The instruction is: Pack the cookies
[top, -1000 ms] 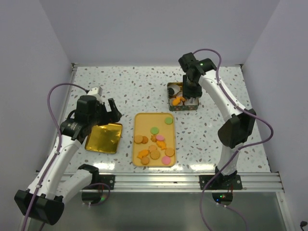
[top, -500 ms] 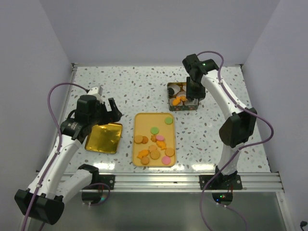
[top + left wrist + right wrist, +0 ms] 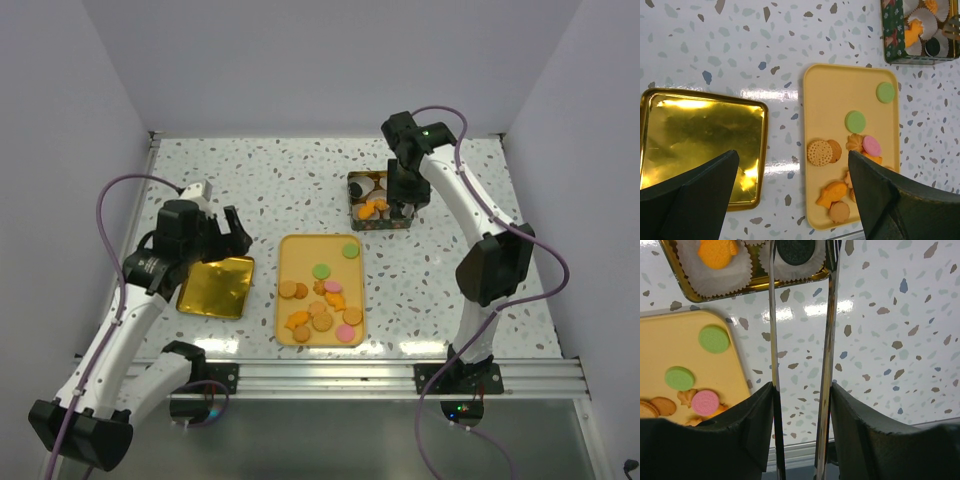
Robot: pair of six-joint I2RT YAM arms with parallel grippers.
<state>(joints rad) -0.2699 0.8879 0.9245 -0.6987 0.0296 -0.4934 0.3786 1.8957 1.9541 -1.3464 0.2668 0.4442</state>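
Several cookies [image 3: 322,300] in orange, tan, pink and green lie on the yellow tray [image 3: 300,255]; the left wrist view shows these cookies [image 3: 826,152] too. The open tin [image 3: 380,225] holds paper cups with an orange cookie [image 3: 717,251] and a black cookie [image 3: 796,250]. My right gripper [image 3: 400,195] hangs over the tin's right end, shut on metal tongs [image 3: 827,340]. Their two blades stand apart, flanking the black cookie, with the tips cut off by the frame. My left gripper [image 3: 232,228] is open and holds nothing, between the gold lid and the tray.
A gold tin lid [image 3: 217,285] lies upside down left of the tray. The speckled table [image 3: 280,190] ends at a metal rail in front, with walls on the other three sides.
My right gripper with the tongs has shifted slightly right over the tin. The left arm has barely moved.
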